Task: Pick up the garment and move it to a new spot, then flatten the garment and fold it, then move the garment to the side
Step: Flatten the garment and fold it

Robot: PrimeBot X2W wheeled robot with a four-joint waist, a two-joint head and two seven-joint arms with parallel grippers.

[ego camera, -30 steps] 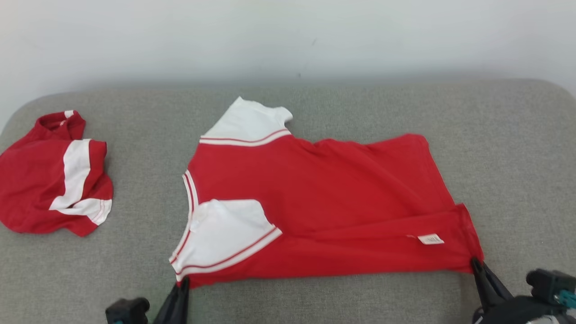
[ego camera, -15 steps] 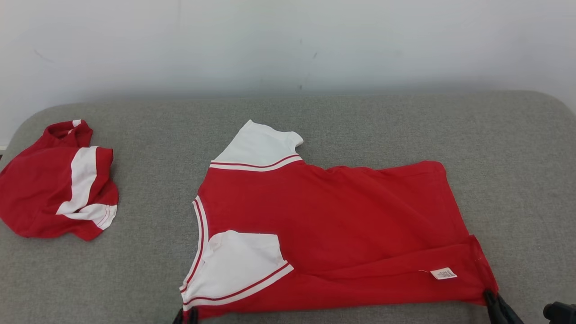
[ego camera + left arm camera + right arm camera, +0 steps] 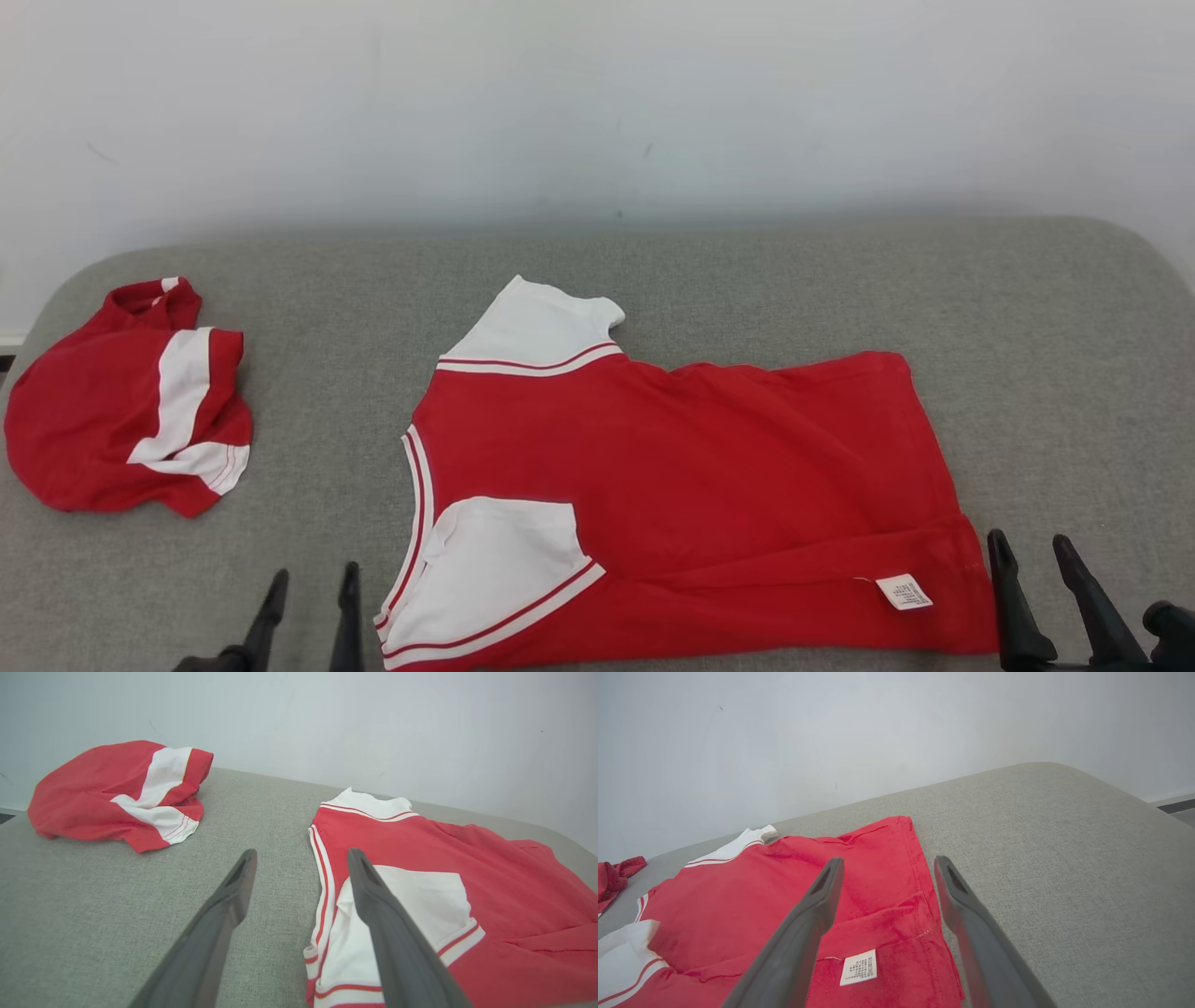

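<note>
The garment (image 3: 691, 467), a red shirt with white sleeves, lies spread on the grey cushion (image 3: 747, 280), neck to the left and hem to the right. Its near edge is folded over, showing a white label (image 3: 903, 592). My left gripper (image 3: 315, 583) stands open just left of the near sleeve, holding nothing. My right gripper (image 3: 1030, 546) stands open just right of the hem corner, also holding nothing. In the left wrist view the left gripper (image 3: 301, 856) straddles the collar edge of the garment (image 3: 420, 844). In the right wrist view the right gripper (image 3: 888, 863) hovers over the hem of the garment (image 3: 761, 891).
A second red and white garment (image 3: 131, 411) lies bunched at the cushion's far left, also in the left wrist view (image 3: 107, 788). A pale wall (image 3: 597, 103) runs behind the cushion. Bare cushion (image 3: 1064, 858) stretches to the right of the hem, with its rounded corner beyond.
Both grippers have opened and let go of the garment's near corners, which now lie on the cushion. The head camera has tilted, shifting the whole picture downward.
</note>
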